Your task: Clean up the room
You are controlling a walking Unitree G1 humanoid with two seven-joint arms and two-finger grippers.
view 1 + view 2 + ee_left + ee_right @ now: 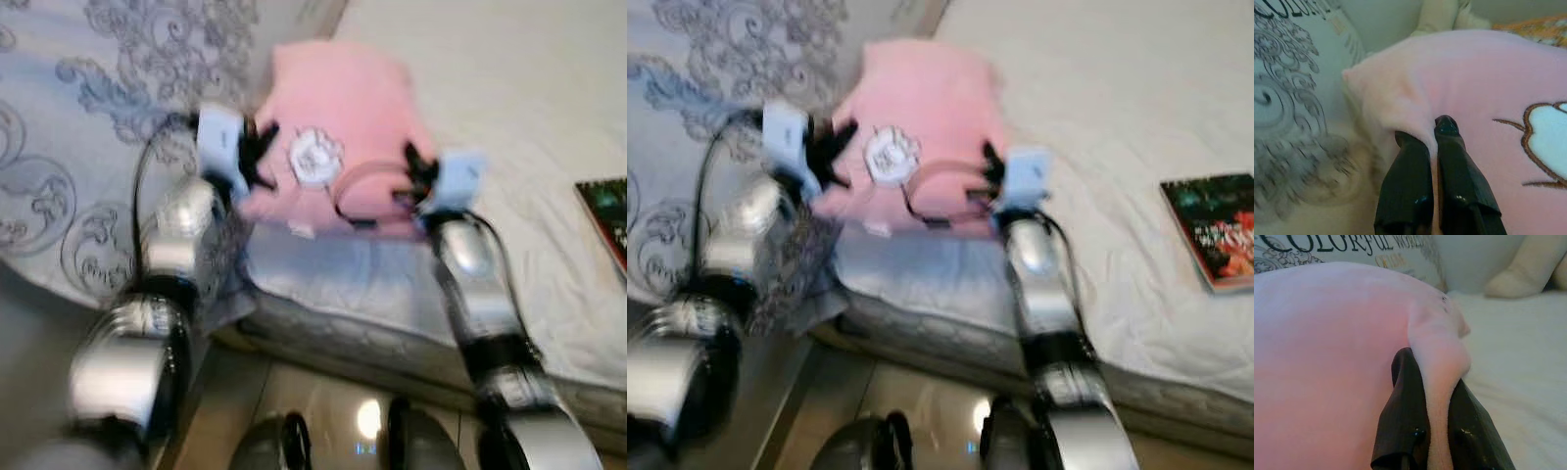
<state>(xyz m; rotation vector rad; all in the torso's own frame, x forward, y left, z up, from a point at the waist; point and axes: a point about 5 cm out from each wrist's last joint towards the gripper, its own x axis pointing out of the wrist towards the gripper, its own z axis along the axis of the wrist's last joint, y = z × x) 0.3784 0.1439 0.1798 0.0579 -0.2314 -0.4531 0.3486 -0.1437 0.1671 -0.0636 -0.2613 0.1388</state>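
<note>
A pink plush pillow (338, 117) with a white embroidered figure (313, 157) is held up over the near corner of the bed. My left gripper (257, 155) is shut on the pillow's left edge, and in the left wrist view its fingers (1449, 161) pinch a fold of the pink fabric (1474, 88). My right gripper (419, 168) is shut on the pillow's right edge. In the right wrist view a ridge of the pillow (1440, 357) is squeezed between the two fingers (1405, 401). The head views are blurred.
The bed (509, 117) with a cream cover fills the right and back. A grey patterned cushion (88, 127) lies to the left. A dark-covered book (1215, 230) rests on the bed at far right. Glossy floor (323, 401) shows below the mattress edge.
</note>
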